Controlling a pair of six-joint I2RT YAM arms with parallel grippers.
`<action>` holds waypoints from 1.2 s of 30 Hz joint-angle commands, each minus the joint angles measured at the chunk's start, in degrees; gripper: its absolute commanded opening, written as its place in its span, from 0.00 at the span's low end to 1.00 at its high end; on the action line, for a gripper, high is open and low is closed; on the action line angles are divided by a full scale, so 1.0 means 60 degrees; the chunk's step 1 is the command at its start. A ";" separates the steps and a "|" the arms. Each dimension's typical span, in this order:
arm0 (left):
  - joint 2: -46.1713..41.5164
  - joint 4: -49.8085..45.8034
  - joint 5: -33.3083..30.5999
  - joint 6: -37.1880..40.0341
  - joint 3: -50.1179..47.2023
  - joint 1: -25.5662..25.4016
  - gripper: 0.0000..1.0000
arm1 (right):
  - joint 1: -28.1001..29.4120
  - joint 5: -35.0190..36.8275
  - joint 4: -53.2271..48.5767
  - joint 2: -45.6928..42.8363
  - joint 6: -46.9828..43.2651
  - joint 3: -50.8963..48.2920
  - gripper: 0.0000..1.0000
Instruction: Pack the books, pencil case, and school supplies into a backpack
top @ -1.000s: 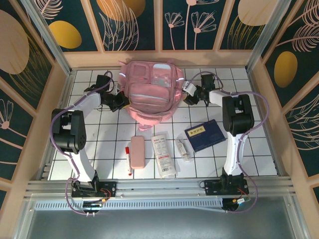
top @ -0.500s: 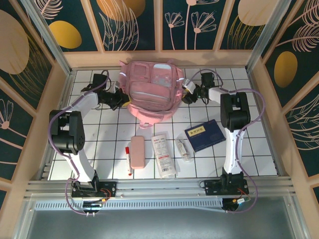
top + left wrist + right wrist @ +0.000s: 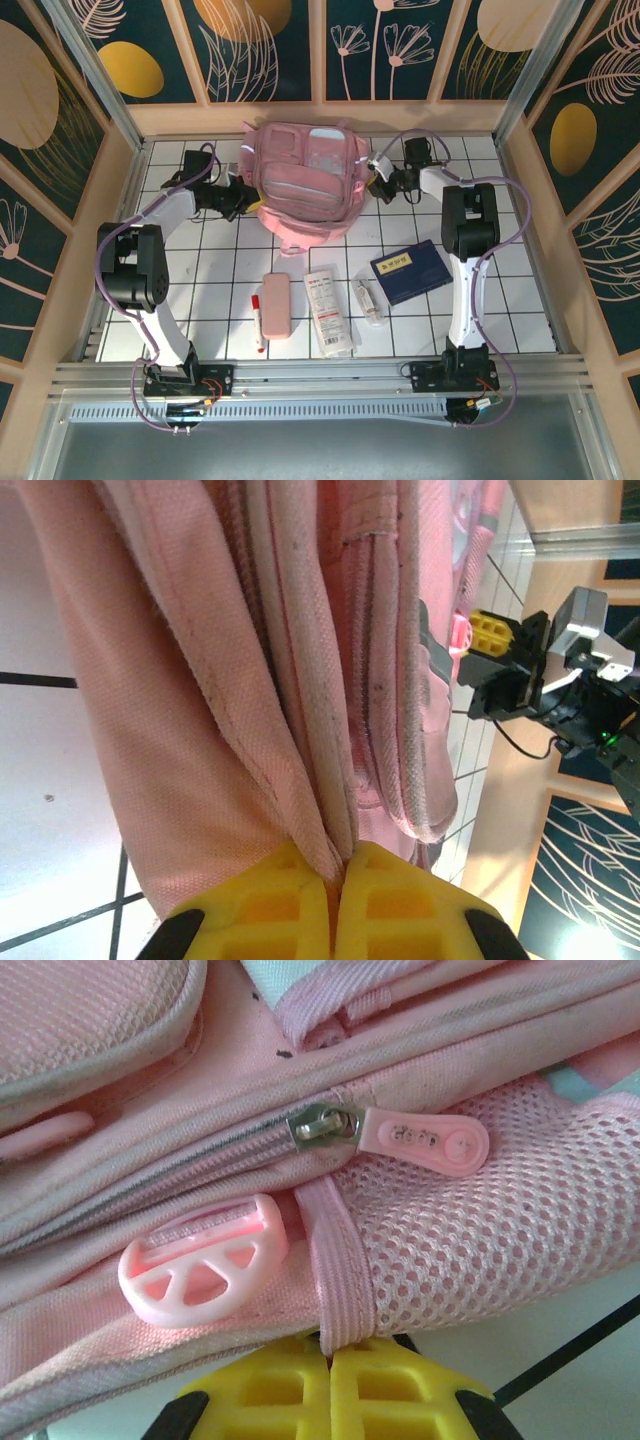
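Observation:
The pink backpack [image 3: 305, 180] lies at the back middle of the table. My left gripper [image 3: 243, 198] is at its left side, shut on a fold of its fabric [image 3: 300, 780]; the yellow fingertips [image 3: 340, 865] pinch the seam. My right gripper [image 3: 373, 182] is at its right side, shut [image 3: 330, 1345] on a narrow pink strap [image 3: 340, 1250] beside the mesh pocket. A zipper pull [image 3: 425, 1140] and a pink buckle [image 3: 200, 1265] sit just above it. Nearer the front lie the navy book [image 3: 412, 270], pink pencil case [image 3: 277, 305], red-and-white marker [image 3: 258, 322], white packet [image 3: 329, 311] and clear tube [image 3: 370, 300].
Wooden walls [image 3: 320, 115] box in the white gridded table [image 3: 200, 280] at the back and both sides. An aluminium rail [image 3: 320, 375] runs along the near edge by the arm bases. The loose items lie in a row between the backpack and that rail.
My right gripper has shifted slightly toward the backpack's right side and closed on its strap. The left gripper has kept its hold on the fabric, barely moving.

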 commanded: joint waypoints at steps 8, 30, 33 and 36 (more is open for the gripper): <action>-0.0878 0.2096 -0.0979 -0.1357 -0.1094 0.0008 0.00 | -0.0021 0.0690 -0.1110 -0.1575 -0.1361 -0.1439 0.00; -0.0843 0.4535 -0.2714 -0.3772 -0.3103 -0.1791 0.00 | 0.0642 0.1925 -0.0132 -0.1851 0.0028 -0.1249 0.00; -0.0835 0.4435 -0.3001 -0.3733 -0.3142 -0.1793 0.13 | 0.0566 0.2328 -0.0251 -0.1793 0.0050 -0.1418 0.00; -0.0592 0.2957 -0.2897 -0.1943 -0.2029 -0.1774 0.50 | 0.0436 0.2403 -0.0277 -0.1799 -0.0102 -0.1641 0.00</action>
